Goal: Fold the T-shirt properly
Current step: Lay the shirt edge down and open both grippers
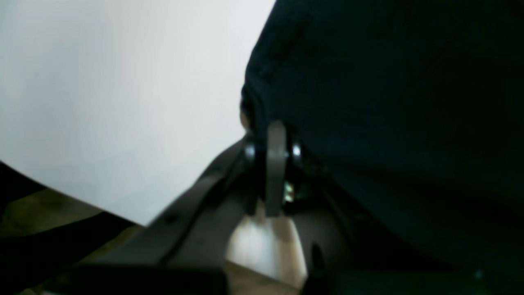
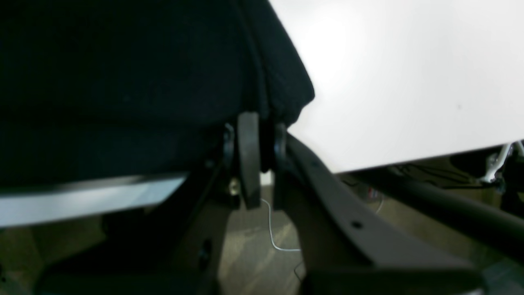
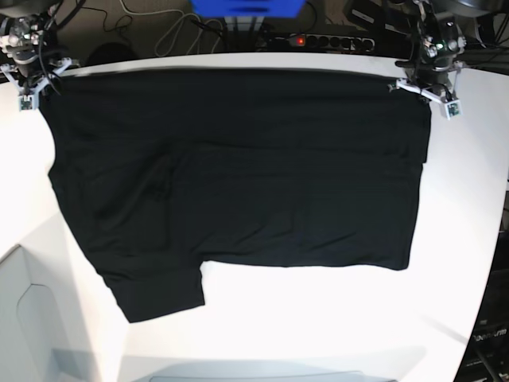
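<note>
The black T-shirt [image 3: 238,175] lies spread wide across the white table [image 3: 318,318], with one sleeve [image 3: 159,290] hanging toward the near left. My left gripper [image 3: 427,89] is shut on the shirt's far right corner. In the left wrist view my left gripper [image 1: 270,131] pinches the black cloth [image 1: 389,102]. My right gripper [image 3: 36,79] is shut on the far left corner. In the right wrist view my right gripper [image 2: 262,121] clamps the cloth's edge [image 2: 123,82]. The orange patch and white tag are hidden.
The shirt's far edge runs along the table's back edge [image 3: 238,68]. Cables and a power strip [image 3: 318,38] lie behind the table. Bare white tabletop shows at the near side and right [image 3: 469,199].
</note>
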You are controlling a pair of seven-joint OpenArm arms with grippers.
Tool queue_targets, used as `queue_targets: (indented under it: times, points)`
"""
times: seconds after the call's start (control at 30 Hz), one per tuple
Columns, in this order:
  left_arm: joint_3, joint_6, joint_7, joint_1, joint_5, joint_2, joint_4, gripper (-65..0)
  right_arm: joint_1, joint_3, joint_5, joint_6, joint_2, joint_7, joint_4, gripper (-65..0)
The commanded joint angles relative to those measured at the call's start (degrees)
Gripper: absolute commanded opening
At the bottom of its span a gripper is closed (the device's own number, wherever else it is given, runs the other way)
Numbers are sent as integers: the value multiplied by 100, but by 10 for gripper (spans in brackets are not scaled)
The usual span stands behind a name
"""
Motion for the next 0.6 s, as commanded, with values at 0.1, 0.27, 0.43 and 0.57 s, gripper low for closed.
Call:
queue_targets:
  times: [0.1, 0.27, 0.43, 0.57]
  points:
    - [-38, 95, 249, 114, 151, 189, -3, -642, -87, 49, -126, -32, 91, -101, 69, -650]
    - [-12, 95, 249, 193, 116, 294, -3, -642, -87, 40, -126, -32, 74, -101, 69, -650]
    - [-12, 95, 249, 193, 116, 435, 49, -636, -87, 40, -117, -32, 65, -101, 69, -650]
    - [-12, 86, 249, 193, 107, 435, 58, -635, -96, 40, -117, -24, 65, -101, 245, -650]
